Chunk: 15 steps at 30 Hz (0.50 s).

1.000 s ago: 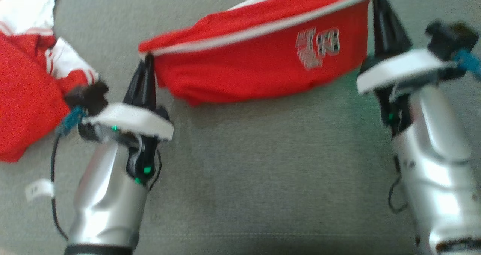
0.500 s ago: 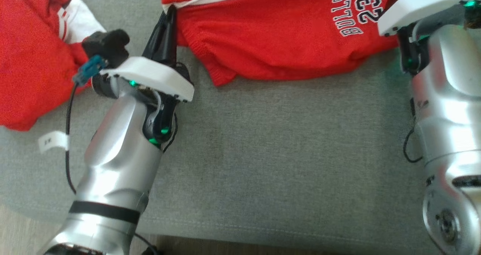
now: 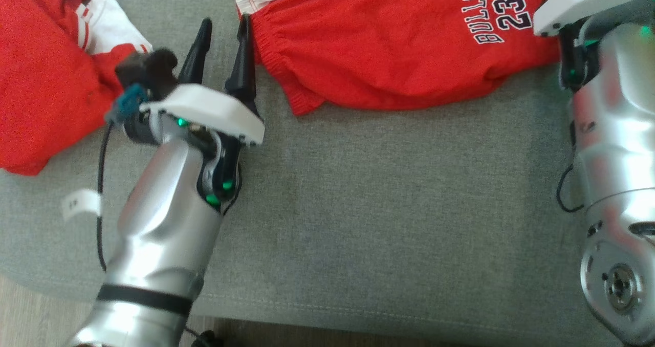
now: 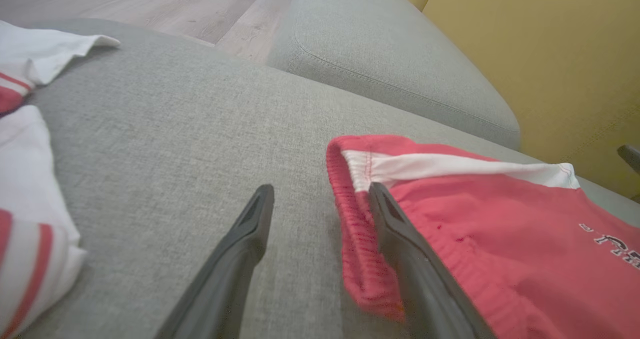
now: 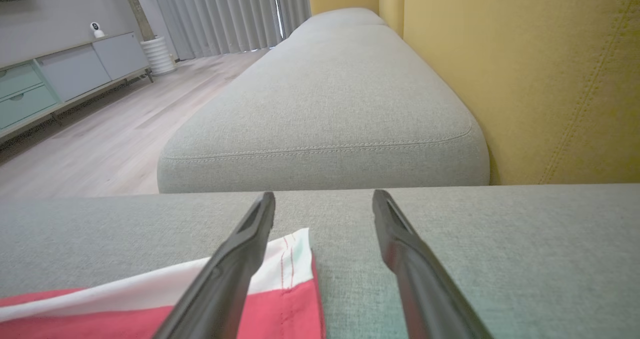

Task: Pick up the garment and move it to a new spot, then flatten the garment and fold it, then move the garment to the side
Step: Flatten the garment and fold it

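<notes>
On the near grey sofa cushion [image 3: 384,209], the left gripper [image 3: 224,20] stands released, fingers spread at the left waistband corner of the red Bulls shorts [image 3: 389,45]. The right gripper [image 5: 324,194], also released, hovers over their right corner. The shorts lie on the cushion, their far edge cut off. A red-and-white garment [image 3: 46,81] lies to the left.

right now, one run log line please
left gripper: open | right gripper: open | red shorts: lying on sofa cushion, not gripped

The garment [image 3: 389,45] lies on the sofa cushion [image 3: 384,209] across the head view's top centre and right. A heap of clothes [image 3: 41,81] lies at upper left. The left end effector [image 3: 223,27] stands between them, just beside the garment's left edge. A small tag [image 3: 81,203] lies at mid left.
</notes>
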### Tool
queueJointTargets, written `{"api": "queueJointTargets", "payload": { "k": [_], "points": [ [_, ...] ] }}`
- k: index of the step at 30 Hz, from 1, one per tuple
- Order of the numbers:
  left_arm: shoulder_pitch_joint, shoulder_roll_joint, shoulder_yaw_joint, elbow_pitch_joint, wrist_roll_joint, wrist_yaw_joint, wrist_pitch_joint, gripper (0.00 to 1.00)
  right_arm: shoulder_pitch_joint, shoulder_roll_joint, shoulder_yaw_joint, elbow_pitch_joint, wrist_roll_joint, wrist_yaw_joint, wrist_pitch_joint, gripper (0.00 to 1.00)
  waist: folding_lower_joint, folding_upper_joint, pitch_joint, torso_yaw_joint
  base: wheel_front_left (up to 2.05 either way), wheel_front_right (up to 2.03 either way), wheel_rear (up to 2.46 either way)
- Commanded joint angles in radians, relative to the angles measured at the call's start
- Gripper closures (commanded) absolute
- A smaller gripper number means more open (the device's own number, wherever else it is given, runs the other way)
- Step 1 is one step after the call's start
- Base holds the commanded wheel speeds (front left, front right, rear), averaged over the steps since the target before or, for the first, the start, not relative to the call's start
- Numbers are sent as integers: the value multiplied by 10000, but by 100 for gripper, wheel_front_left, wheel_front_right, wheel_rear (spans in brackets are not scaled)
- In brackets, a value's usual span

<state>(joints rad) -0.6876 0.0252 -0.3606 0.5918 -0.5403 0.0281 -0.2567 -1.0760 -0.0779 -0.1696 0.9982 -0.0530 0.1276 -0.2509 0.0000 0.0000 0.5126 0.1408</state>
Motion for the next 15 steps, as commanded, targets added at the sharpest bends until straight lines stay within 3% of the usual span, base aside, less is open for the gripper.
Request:
{"api": "queueJointTargets", "payload": {
  "k": [1, 7, 15],
  "points": [
    [278, 250, 359, -373, 142, 79, -51, 0, 60, 241, 280, -163, 43, 31, -92, 0, 0, 0, -80, 4, 0, 0, 0],
    [1142, 250, 467, -719, 780, 200, -51, 0, 972, 119, 984, 480, 243, 31, -33, 0, 0, 0, -429, 11, 0, 0, 0],
    [1747, 250, 600, -1035, 1025, 294, -51, 0, 1469, -8, 1027, 1233, 199, 31, 627, 0, 0, 0, -609, -4, 0, 0, 0]
  ]
}}
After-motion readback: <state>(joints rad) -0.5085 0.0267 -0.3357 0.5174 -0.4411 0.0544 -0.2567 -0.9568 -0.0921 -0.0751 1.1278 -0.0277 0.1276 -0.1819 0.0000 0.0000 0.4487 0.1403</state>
